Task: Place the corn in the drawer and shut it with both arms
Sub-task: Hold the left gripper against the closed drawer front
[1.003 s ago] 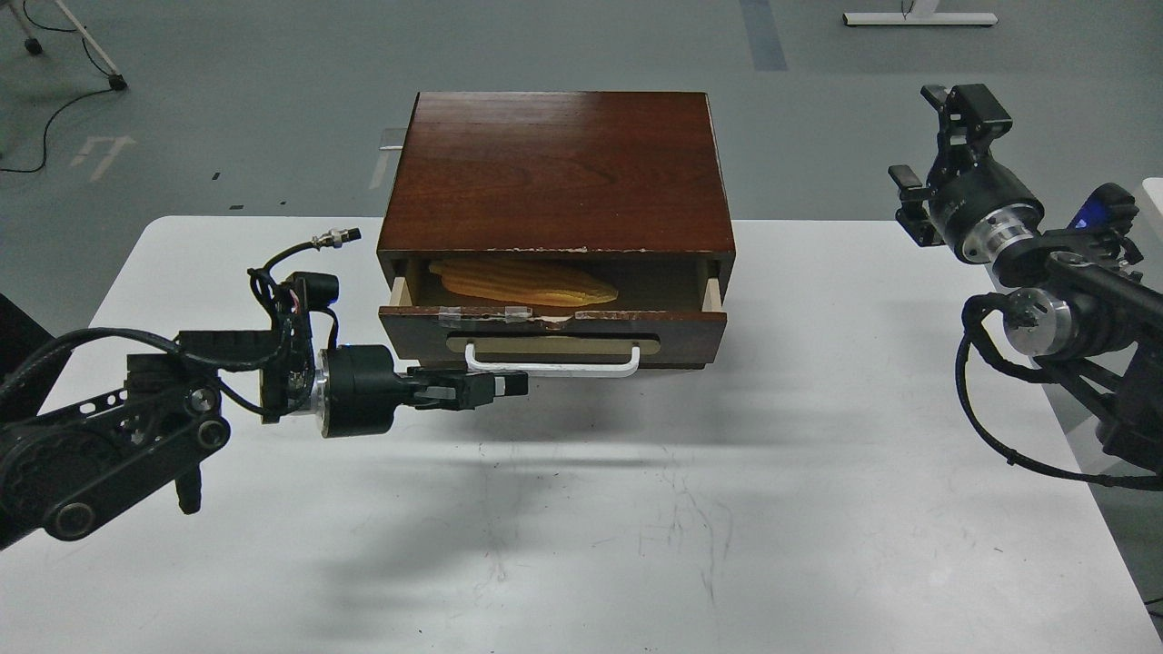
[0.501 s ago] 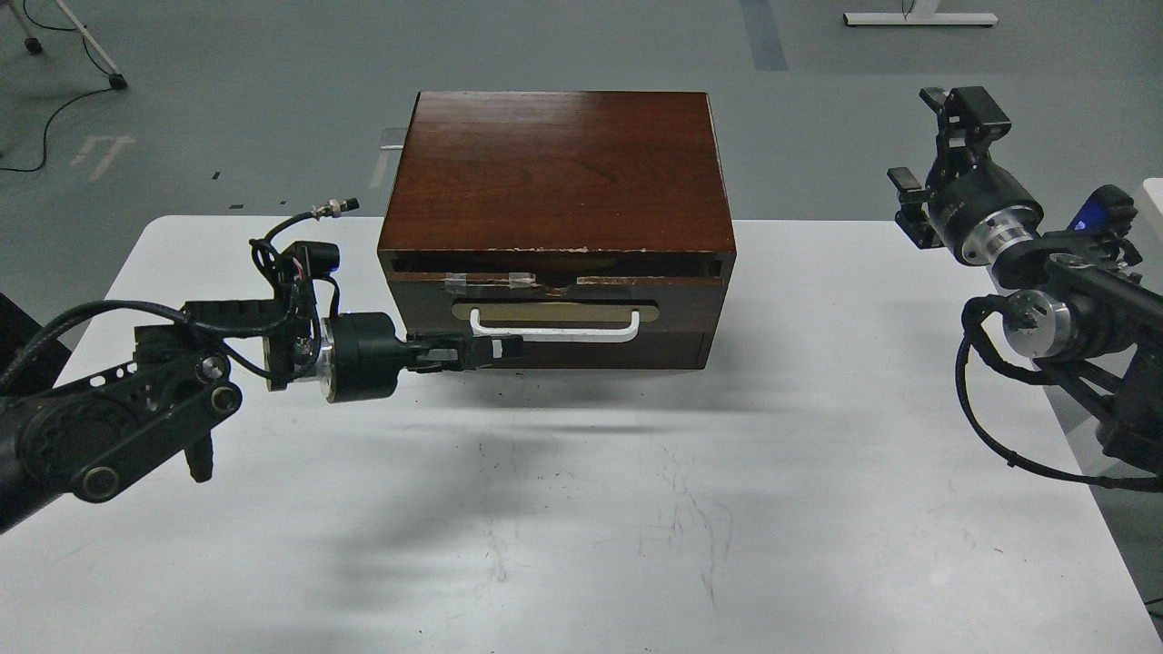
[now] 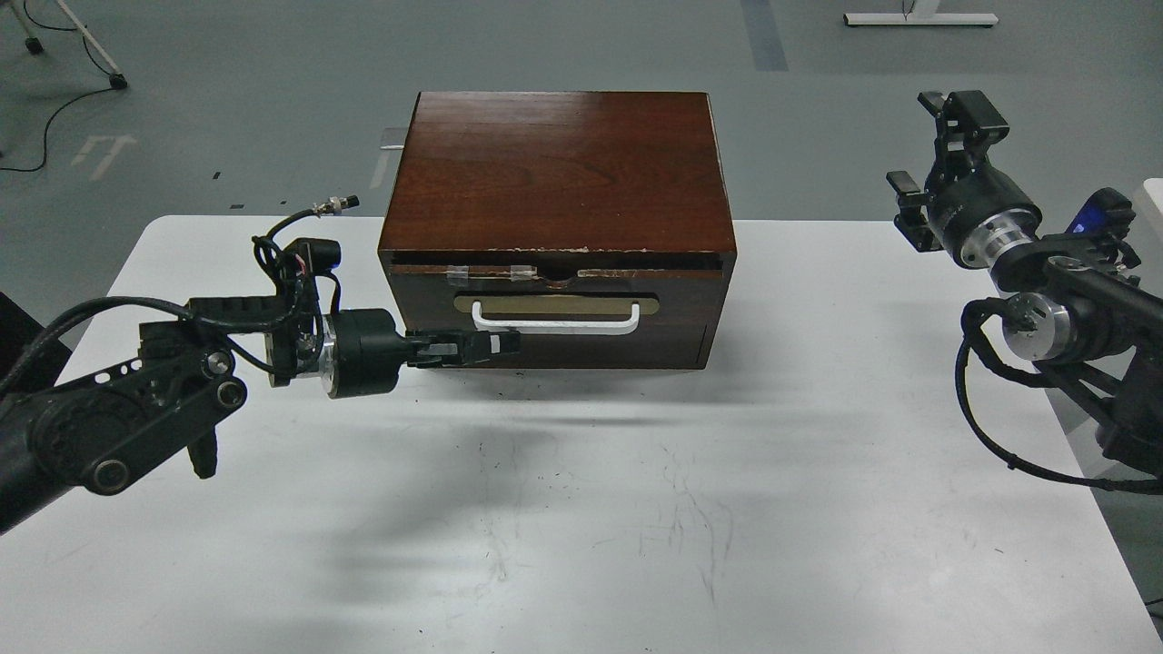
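The drawer (image 3: pixel 556 313) sits pushed into the dark wooden cabinet (image 3: pixel 556 173), its front nearly flush with the cabinet face; only a thin dark slit shows along its chipped, taped top edge. The corn is not visible anywhere, so it is presumably inside the drawer, though that cannot be confirmed from this view. The white bar handle (image 3: pixel 555 321) runs crosswise along the drawer front, on its tan oval plate. The left tool (image 3: pixel 495 345) lies horizontal, pointing to the right, with its tip just below and beside the left end of the handle, close against the lower left of the drawer front; whether it touches the wood cannot be told. Its fingers appear drawn close together with nothing between them. The drawer front faces the robot, so any last push would go straight away from the robot, and the left arm is by far the nearer one. The right tool (image 3: pixel 963 113) hangs raised well to the right of the cabinet, past the far right edge of the white tabletop (image 3: pixel 636 509); its fingers are spread wide open and empty. The task looks essentially complete.
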